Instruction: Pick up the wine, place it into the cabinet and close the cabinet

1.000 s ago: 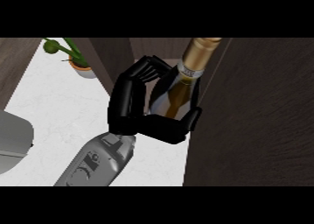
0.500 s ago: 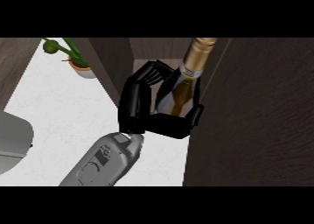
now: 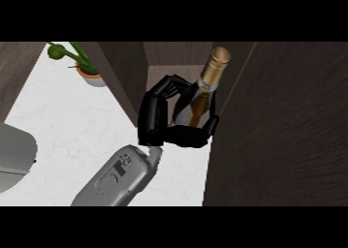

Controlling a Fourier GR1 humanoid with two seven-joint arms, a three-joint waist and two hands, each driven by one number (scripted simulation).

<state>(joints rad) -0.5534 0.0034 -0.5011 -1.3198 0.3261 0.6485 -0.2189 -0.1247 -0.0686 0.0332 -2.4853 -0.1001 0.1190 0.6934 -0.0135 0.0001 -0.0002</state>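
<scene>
My left hand (image 3: 166, 121) curls around one wine bottle (image 3: 201, 94); one potted plant (image 3: 82, 65) at ten o'clock.

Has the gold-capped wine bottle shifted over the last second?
Yes, slightly. The gold-capped wine bottle, held in the black hand, has moved deeper into the dark wooden cabinet, its cap edging left, toward the potted plant.

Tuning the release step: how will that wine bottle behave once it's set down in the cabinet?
The wine bottle is tall and narrow, gold-foil neck up, so probably tips easily if nudged. It looks rigid and glossy, likely glass: slippery, breakable. The robot hand curls round its body, between the cabinet walls, leaving little room.
</scene>
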